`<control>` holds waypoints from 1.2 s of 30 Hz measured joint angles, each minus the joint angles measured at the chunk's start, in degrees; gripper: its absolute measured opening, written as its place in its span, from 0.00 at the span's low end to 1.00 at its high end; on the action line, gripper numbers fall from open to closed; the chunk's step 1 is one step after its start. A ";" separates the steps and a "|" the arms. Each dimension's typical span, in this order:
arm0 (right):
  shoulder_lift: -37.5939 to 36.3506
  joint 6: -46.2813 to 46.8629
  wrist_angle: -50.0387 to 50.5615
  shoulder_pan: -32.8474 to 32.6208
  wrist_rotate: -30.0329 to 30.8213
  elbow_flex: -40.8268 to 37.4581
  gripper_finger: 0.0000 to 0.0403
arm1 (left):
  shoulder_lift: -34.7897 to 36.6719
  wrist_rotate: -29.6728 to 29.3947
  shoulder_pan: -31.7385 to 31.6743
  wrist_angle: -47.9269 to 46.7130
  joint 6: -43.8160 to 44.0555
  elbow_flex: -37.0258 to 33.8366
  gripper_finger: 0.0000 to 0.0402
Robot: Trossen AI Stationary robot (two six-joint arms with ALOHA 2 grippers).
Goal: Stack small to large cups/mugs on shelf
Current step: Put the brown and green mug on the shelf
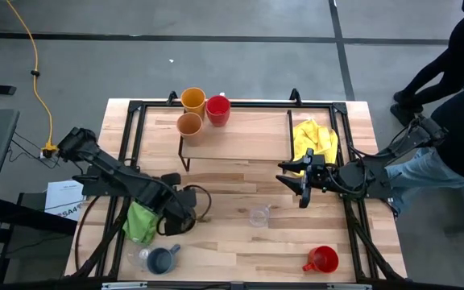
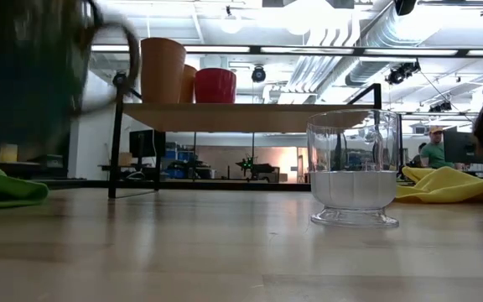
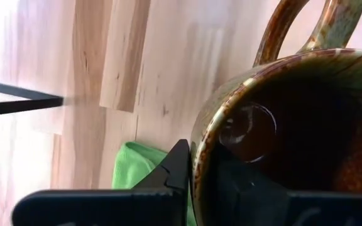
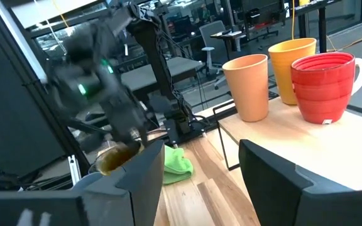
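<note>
My left gripper (image 1: 185, 201) is shut on a brown glazed mug (image 3: 281, 125) above the table's near left part; in the low view the mug (image 2: 23, 75) hangs clear of the tabletop. On the shelf (image 1: 240, 141) stand a yellow-orange cup (image 1: 192, 100), a tan cup (image 1: 188, 124) and a red mug (image 1: 217, 109). On the table stand a clear glass (image 1: 258, 216), a blue-grey mug (image 1: 161, 259) and a second red mug (image 1: 322, 259). My right gripper (image 1: 304, 181) waits open, level, right of the shelf. My left gripper pinches the brown mug's rim (image 3: 198, 157), about a quarter turn round from the handle (image 3: 294, 31). One finger (image 3: 237, 188) is inside the mug and the other (image 3: 178, 169) outside. The fingers come from above, pointing steeply down. The mug hangs mouth up, clear of the table.
A green cloth (image 1: 141, 221) lies under my left arm, and a yellow cloth (image 1: 314, 141) lies by the shelf's right end. A person (image 1: 457, 80) stands past the table's right edge. Bare tabletop lies between the glass and the shelf.
</note>
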State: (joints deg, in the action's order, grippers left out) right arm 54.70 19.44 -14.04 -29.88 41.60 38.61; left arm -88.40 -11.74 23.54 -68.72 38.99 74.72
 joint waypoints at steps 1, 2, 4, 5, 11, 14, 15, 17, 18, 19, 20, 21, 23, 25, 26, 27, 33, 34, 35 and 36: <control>0.00 -0.09 0.01 0.00 0.00 0.00 0.49 | 0.02 0.57 -0.25 -1.56 -0.23 2.50 0.06; 0.00 -0.24 0.00 -0.01 0.00 0.00 0.49 | 0.04 1.00 -0.80 -2.21 -0.23 5.05 0.06; 0.00 -0.20 0.00 0.00 0.00 0.00 0.49 | 0.02 1.23 -2.27 -2.47 -0.20 10.44 0.06; 0.00 -0.20 0.01 -0.01 0.00 0.00 0.49 | 0.02 1.04 -3.33 -3.14 -0.18 13.13 0.06; 0.00 -0.22 0.00 -0.01 0.00 0.00 0.49 | 0.14 0.76 -12.08 -3.95 0.24 27.49 0.06; 0.00 -0.22 0.02 -0.01 0.00 0.00 0.49 | 0.17 1.21 -17.64 -4.29 0.00 31.47 0.06; 0.00 -0.22 0.02 -0.01 0.00 0.00 0.49 | 0.17 1.94 -19.89 -4.27 -0.38 32.28 0.06; 0.00 -0.24 0.02 -0.01 0.00 0.00 0.49 | 0.17 3.43 -23.97 -4.23 -1.21 32.91 0.06; 0.00 -0.22 0.02 0.01 0.00 0.00 0.49 | 0.16 3.81 -26.03 -4.34 -1.28 32.91 0.06; 0.00 -0.22 0.02 0.01 0.00 0.00 0.49 | -0.18 4.19 -27.91 -4.69 -1.37 32.91 0.06; 0.00 -0.22 0.03 0.01 0.00 0.00 0.49 | -0.70 4.65 -29.70 -4.97 -1.56 32.91 0.06; 0.00 -0.22 0.02 0.00 0.00 0.00 0.49 | -1.28 5.11 -31.29 -5.25 -1.63 32.91 0.06; 0.00 -0.21 0.03 -0.01 0.00 0.00 0.49 | -2.83 6.04 -33.74 -5.96 -2.42 32.91 0.06; 0.00 -0.22 0.04 0.00 0.00 0.00 0.49 | -4.31 6.42 -35.28 -6.42 -3.06 32.89 0.06; 0.00 -0.18 0.02 -0.01 0.02 0.00 0.49 | -5.21 6.32 -35.73 -6.82 -3.63 32.89 0.06; -0.02 0.00 0.05 -0.01 0.02 0.00 0.49 | -6.16 6.15 -36.06 -7.58 -4.04 32.96 0.06; -0.02 0.02 0.47 0.00 0.04 0.00 0.49 | -11.48 -0.02 -35.86 -12.87 -5.80 35.28 0.06; -0.02 0.07 0.49 -0.01 0.06 0.00 0.49 | -11.82 -0.39 -35.90 -12.88 -5.95 35.62 0.06; -0.02 0.12 0.52 -0.01 0.04 0.00 0.49 | -12.05 -0.50 -35.90 -12.76 -6.15 35.81 0.06; -0.02 0.12 0.52 -0.01 0.06 0.00 0.49 | -12.20 -0.50 -35.94 -12.37 -6.24 35.91 0.06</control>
State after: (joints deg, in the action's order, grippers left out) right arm 54.68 19.57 -13.53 -29.89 41.66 38.61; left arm -100.60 -12.24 -12.40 -81.09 32.75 110.63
